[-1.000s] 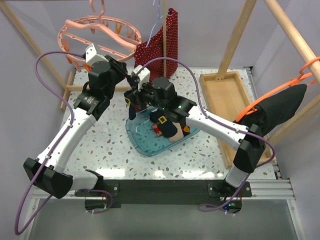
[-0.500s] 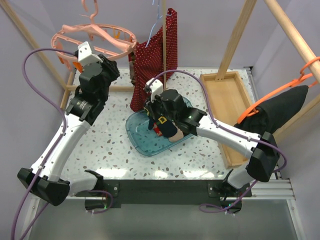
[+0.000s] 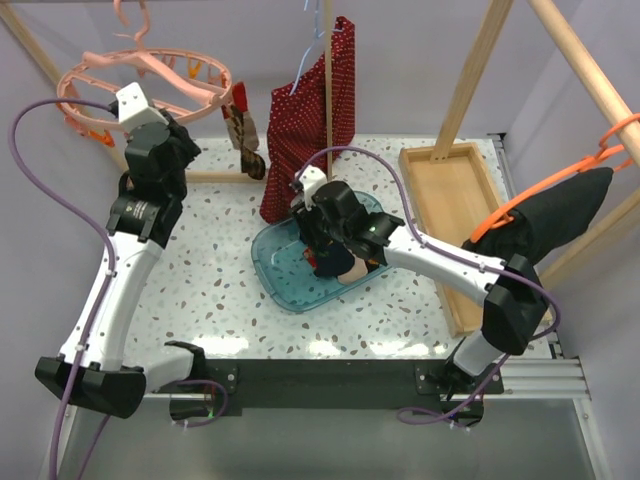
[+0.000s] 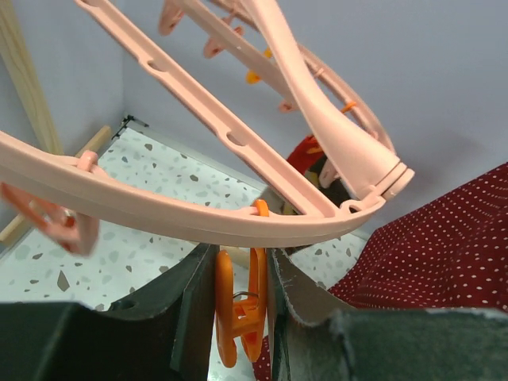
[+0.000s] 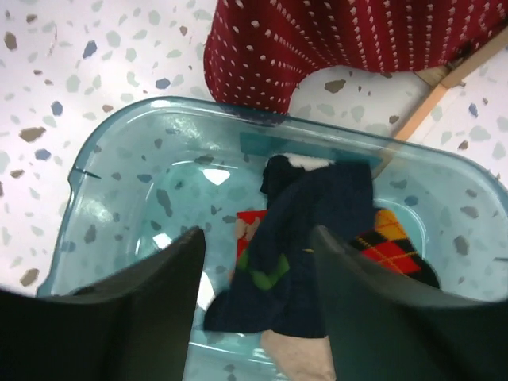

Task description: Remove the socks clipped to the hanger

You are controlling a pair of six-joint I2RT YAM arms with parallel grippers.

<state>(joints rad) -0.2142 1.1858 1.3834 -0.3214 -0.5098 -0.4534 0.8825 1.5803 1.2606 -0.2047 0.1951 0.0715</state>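
The salmon-pink ring hanger (image 3: 140, 72) hangs at the far left. My left gripper (image 3: 183, 135) is up under its rim (image 4: 198, 226), shut on an orange clip (image 4: 242, 305). One brown argyle sock (image 3: 243, 128) is still clipped to the ring's right side. My right gripper (image 3: 318, 250) hovers open over the teal tray (image 3: 272, 272). Between and below its fingers a dark navy sock (image 5: 309, 254) lies in the tray (image 5: 119, 151), on a red-yellow argyle sock (image 5: 393, 238) and a beige one (image 5: 298, 357).
A red white-dotted garment (image 3: 315, 110) hangs behind the teal tray, its hem touching the table (image 5: 341, 40). A wooden tray (image 3: 450, 200) lies at the right. An orange hanger with black cloth (image 3: 560, 215) hangs far right. Wooden frame posts stand around the table.
My left arm has swung left and taken the ring hanger with it. My right gripper came down over the teal tray and opened, and the dark sock now lies in the tray.
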